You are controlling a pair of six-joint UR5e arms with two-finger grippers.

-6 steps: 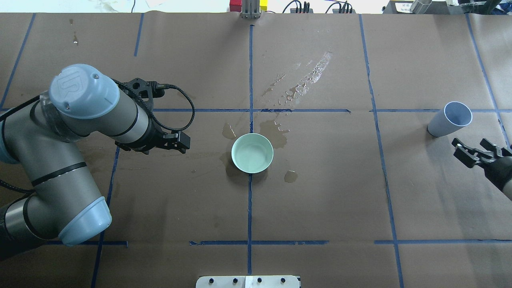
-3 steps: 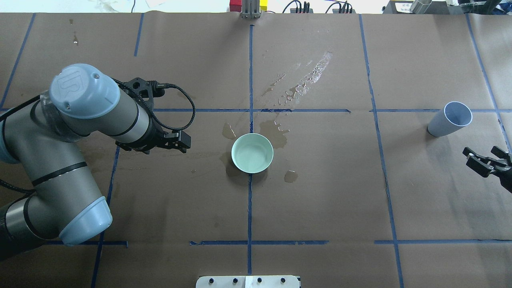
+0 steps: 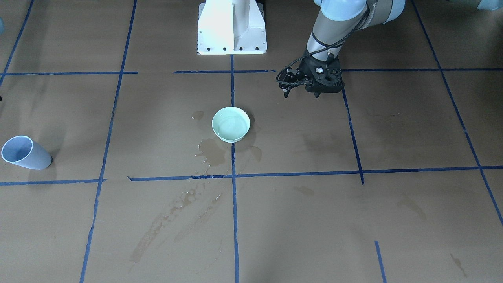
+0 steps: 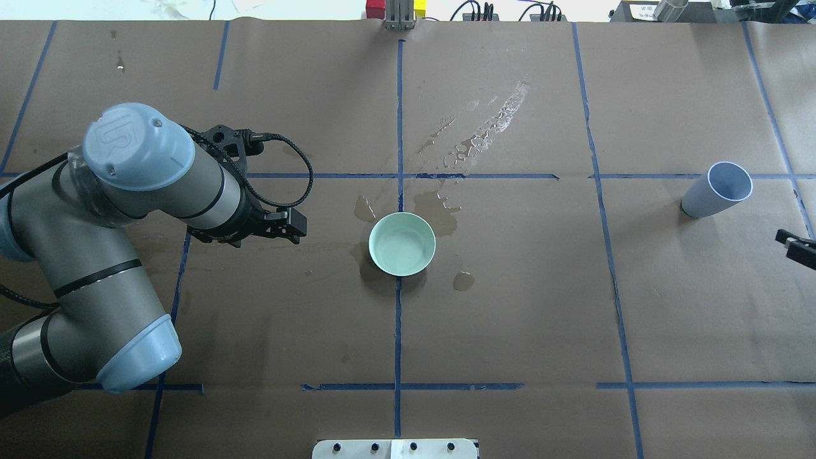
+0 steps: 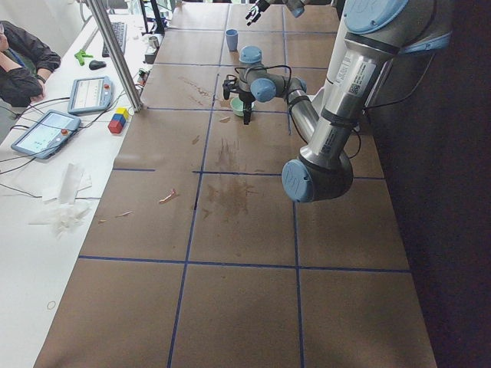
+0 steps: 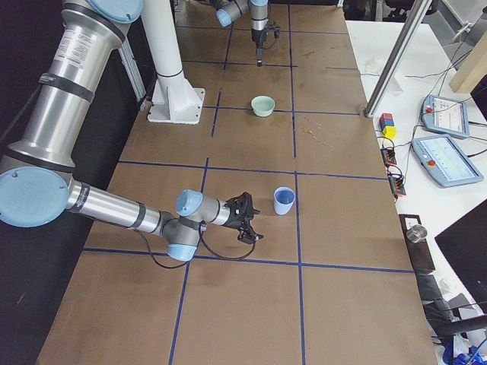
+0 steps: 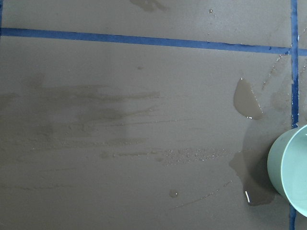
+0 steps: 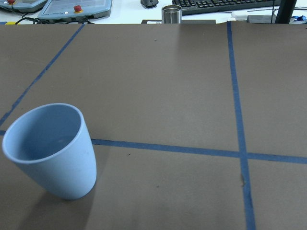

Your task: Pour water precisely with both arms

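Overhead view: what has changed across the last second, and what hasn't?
The right hand has drawn back towards the view's right edge, away from the blue cup; only its tip now shows. Nothing was grasped or released. The left hand barely shifted; the cup, the green bowl and the puddles stayed put.

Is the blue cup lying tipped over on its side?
No, the blue cup stands upright on its base with its open mouth facing up.
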